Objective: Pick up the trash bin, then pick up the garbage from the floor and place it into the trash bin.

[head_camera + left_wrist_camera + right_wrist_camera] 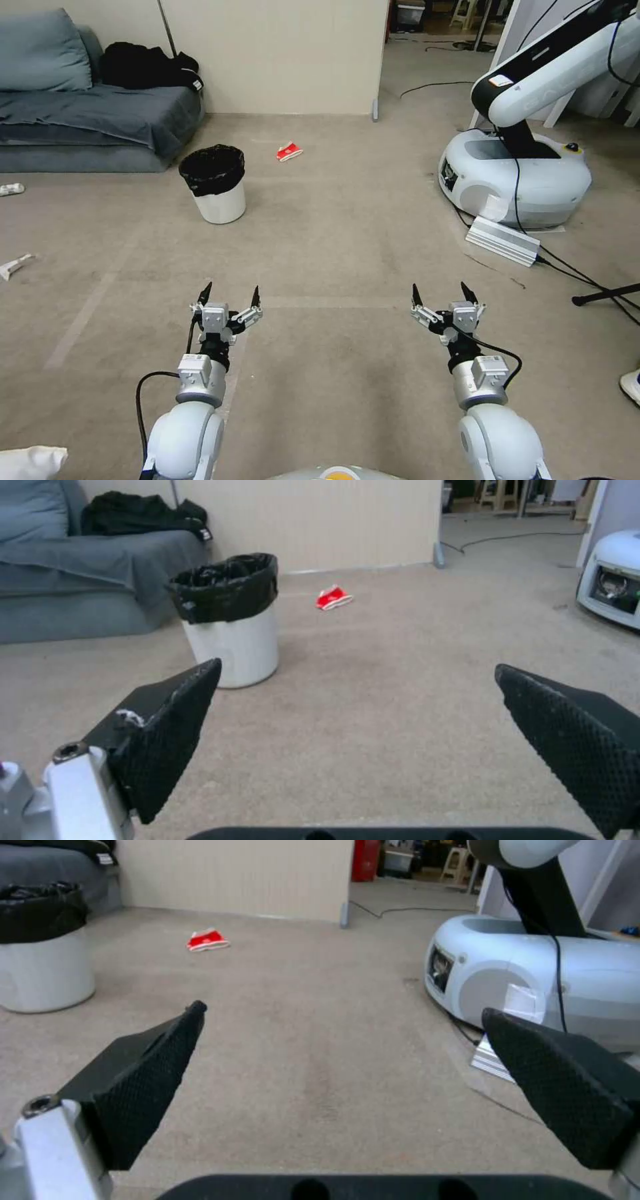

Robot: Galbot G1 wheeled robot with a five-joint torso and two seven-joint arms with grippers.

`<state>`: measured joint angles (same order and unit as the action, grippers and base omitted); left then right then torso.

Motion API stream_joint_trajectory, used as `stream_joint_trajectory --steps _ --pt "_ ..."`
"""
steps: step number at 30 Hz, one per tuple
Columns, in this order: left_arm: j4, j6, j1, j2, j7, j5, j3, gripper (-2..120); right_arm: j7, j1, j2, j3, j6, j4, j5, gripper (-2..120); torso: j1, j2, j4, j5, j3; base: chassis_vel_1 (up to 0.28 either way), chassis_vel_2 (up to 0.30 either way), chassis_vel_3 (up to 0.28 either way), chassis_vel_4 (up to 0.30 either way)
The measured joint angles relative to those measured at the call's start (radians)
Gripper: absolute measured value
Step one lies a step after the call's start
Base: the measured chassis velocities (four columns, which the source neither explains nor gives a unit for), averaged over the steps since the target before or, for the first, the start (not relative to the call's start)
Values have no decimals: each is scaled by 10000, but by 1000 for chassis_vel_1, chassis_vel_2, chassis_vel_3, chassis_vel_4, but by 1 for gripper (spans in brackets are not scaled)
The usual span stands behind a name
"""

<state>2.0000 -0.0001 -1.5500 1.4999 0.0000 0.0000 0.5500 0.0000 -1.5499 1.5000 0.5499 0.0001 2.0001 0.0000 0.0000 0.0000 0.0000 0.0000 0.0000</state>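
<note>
Floor: beige carpet across the whole head view, faint pale tape lines running through the lower half.
Sofa: grey, upper left of the head view, a blue cushion at its far end and a black garment heaped on the seat by the wall.
Other robot: white domed base at the right of the head view, its arm reaching up out of the upper right corner, cables trailing off along the floor.
Metal bar: a ribbed silver piece lying flat just below that base.
Bin: upright on the carpet, left of centre in the head view, just off the sofa's corner, black liner folded over the rim, white wall below.
Left gripper: low in the lower left of the head view, pointing ahead, fingers spread wide, nothing between them, well short of the bin.
Right gripper: lower right of the head view, level with the left one, fingers likewise wide apart and holding nothing.
Carton: red and white, crumpled, on the floor to the right of the bin and a little farther back, near the wall.
Scraps: white bits at the left edge of the head view, well apart from the bin.
</note>
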Motion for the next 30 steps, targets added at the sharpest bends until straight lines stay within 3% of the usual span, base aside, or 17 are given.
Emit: stream_joint_trajectory --steps 12,15,18,20,25,30 --pt "109 47 -51 5 -42 25 -17 100 1 -73 18 -12 -3 68 -22 100 0 0 0 0 0 0 0 0 0" --pt "584 361 -301 51 -292 196 -89 100 92 -464 136 -101 -31 565 -186 100 0 0 0 1 0 0 0 0 0" --pt "1681 1112 -901 179 -865 604 -302 100 322 -1372 413 -314 -118 1683 -571 100 -1 0 -1 0 -1 0 0 0 0" --pt "1886 1253 -1014 202 -975 679 -342 100 363 -1543 465 -353 -135 1895 -643 100 0 0 0 -1 -1 0 0 0 0" --pt "3623 2445 -1961 406 -1894 1327 -674 100 728 -2985 904 -692 -282 3671 -1253 100 -1 0 0 -1 -1 0 0 0 0" --pt "4643 3179 -2518 562 -2647 1608 -1017 100 883 -3582 1078 -834 -341 4406 -1506 100 -1 1 1 3 -2 0 0 0 0"
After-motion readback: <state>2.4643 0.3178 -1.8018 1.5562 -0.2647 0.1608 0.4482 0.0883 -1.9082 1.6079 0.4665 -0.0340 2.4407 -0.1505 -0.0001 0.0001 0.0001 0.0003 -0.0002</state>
